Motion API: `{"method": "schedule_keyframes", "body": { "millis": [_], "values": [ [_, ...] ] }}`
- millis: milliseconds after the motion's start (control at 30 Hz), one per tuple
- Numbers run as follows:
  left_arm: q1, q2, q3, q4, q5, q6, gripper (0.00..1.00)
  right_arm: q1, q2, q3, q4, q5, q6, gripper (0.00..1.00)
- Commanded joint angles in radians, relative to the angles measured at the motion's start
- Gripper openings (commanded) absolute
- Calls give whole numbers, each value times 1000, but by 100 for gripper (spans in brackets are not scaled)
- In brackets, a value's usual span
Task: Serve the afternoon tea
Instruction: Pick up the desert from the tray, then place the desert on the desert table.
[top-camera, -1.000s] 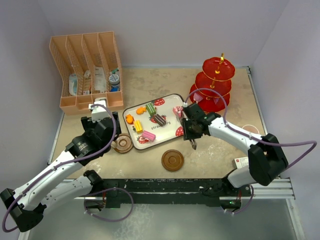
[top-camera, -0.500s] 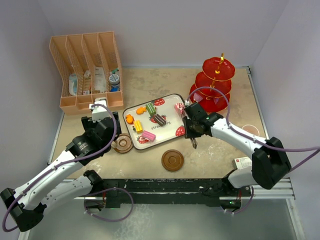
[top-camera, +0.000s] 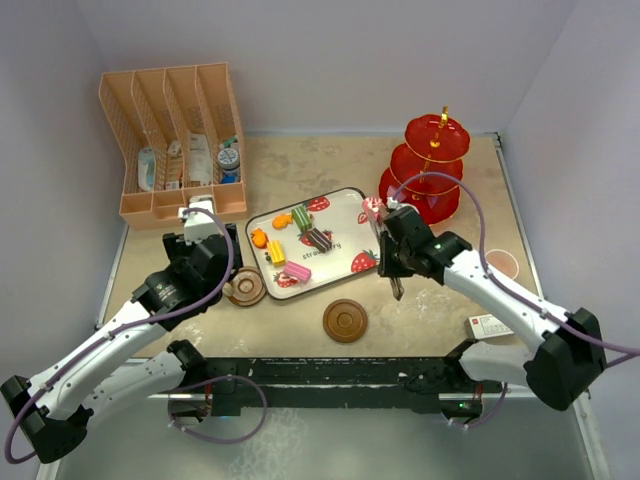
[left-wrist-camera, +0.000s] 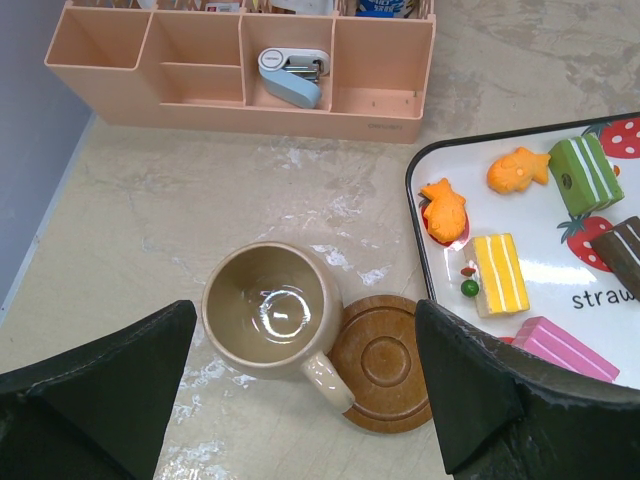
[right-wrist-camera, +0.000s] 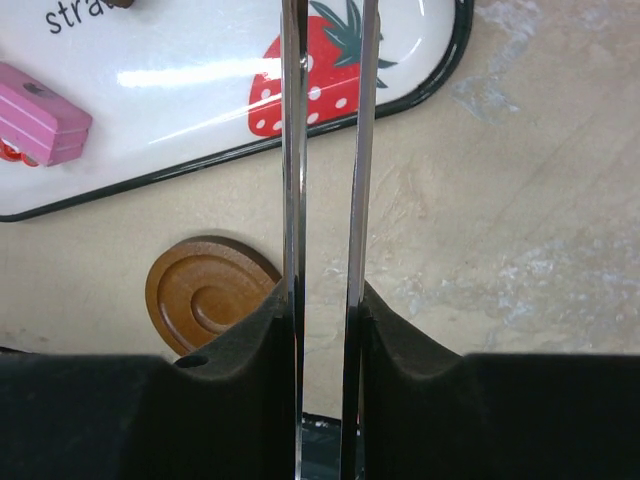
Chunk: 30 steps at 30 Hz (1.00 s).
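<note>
Right pincer (top-camera: 390, 258) moved rightward, clamped on tongs (right-wrist-camera: 291, 150) | cake (top-camera: 372, 208) at tongs' tips | left pincer (left-wrist-camera: 305, 312) apart

The only lettering that reads is on the white tray (left-wrist-camera: 545, 282). In the left wrist view, black lower-case print (left-wrist-camera: 604, 298) on the tray's floor spells "straw", just beside the brown toy cake (left-wrist-camera: 622, 240), and runs off the right edge of the picture. In the right wrist view only "stra" shows, at the top left corner. From the top camera the word reads "strawberry", partly behind the brown cake. The peach rack (left-wrist-camera: 240, 112) carries a tiny embossed mark (left-wrist-camera: 390, 125) at the right of its near wall, unreadable. A white card (top-camera: 487, 325) at the near right of the table (top-camera: 300, 170) bears a red spot; its print cannot be read.
</note>
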Motion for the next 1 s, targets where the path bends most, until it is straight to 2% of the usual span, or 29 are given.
{"method": "schedule_keyframes", "body": {
  "millis": [0, 200, 367, 567, 967],
  "values": [
    [3, -7, 20, 11, -13, -2, 88, 1, -88, -12, -82, 83, 68, 18],
    [2, -8, 20, 11, -9, -1, 88, -57, -109, -25, -77, 21, 76, 19],
    [2, -12, 20, 9, -11, -1, 88, -216, -156, -89, -16, -77, 24, 18],
    [1, -21, 20, 11, -12, -1, 88, -345, -167, -94, 5, -127, -6, 18],
    [3, -21, 19, 11, -10, -3, 88, -437, -57, -75, 72, -207, -91, 18]
  ]
}}
